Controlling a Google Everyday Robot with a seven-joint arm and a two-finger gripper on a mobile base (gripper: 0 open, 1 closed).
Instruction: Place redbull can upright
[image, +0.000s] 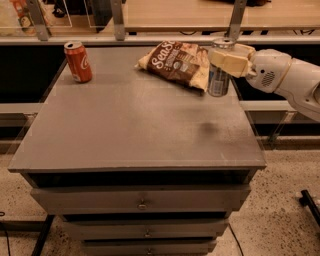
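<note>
The gripper (226, 59) sits at the back right corner of the counter (135, 125), reaching in from the right on the white arm (292, 80). Its tan fingers (234, 63) are closed around the upper part of the redbull can (218, 83), which stands vertical with its shiny top showing just above them. Gripping high on the body leaves the can's lower half and base free, which suits setting it down on its end. The base looks level with the counter, but whether it is resting there or hanging just above I cannot tell.

The can is just beside the right end of the chip bag (176, 62), perhaps touching its edge, and close to the counter's right rim. That spot looks tight: a slim, tall can tips easily, so the release probably calls for the fingers to part cleanly without dragging it toward the bag or the rim.

The red cola can (78, 62) stands upright at the far left corner, well apart and not involved
</note>
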